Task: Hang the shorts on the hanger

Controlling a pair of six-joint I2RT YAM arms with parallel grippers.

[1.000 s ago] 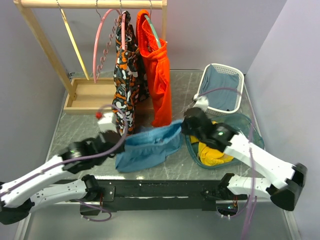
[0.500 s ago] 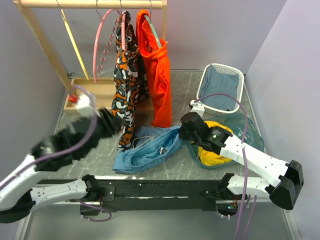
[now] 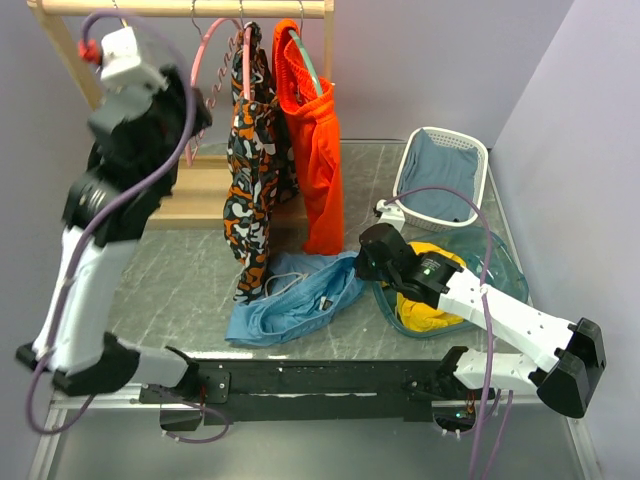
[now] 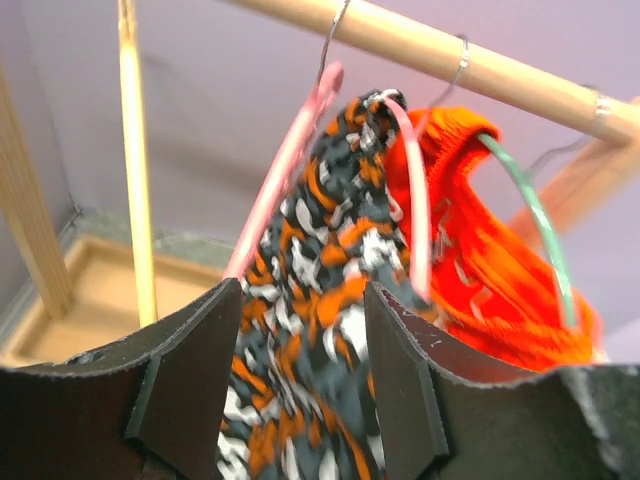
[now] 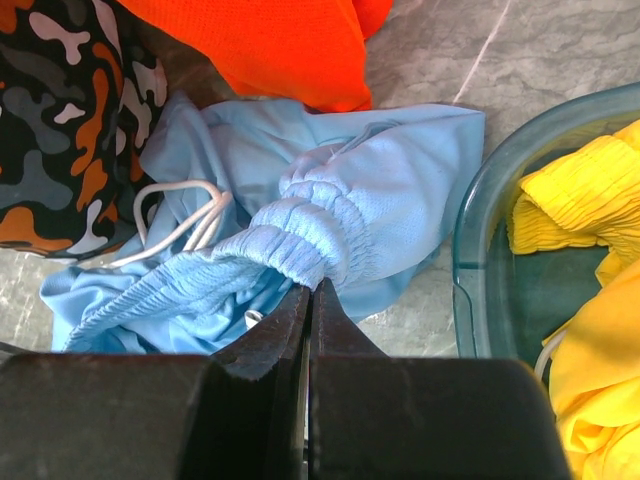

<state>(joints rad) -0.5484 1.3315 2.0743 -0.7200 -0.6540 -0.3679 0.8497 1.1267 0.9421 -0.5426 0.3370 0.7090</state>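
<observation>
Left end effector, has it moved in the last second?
Yes. The left end effector rose from the table by the blue shorts toward the wooden rail.

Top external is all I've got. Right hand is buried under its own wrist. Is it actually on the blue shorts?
Observer: Yes. The right wrist view shows the right hand shut on the bunched waistband of the shorts, pinched at the fingertips.
Operator: Drawstring caught in the pinch?
Observer: No. The white drawstring lies loose on the fabric off to one side, apart from the fingers.
Operator: Left hand up at the rail, open or shut?
Observer: Open. In the left wrist view the left hand has its fingers spread with nothing gripped, and it looks toward the pink hanger on the rail.
</observation>
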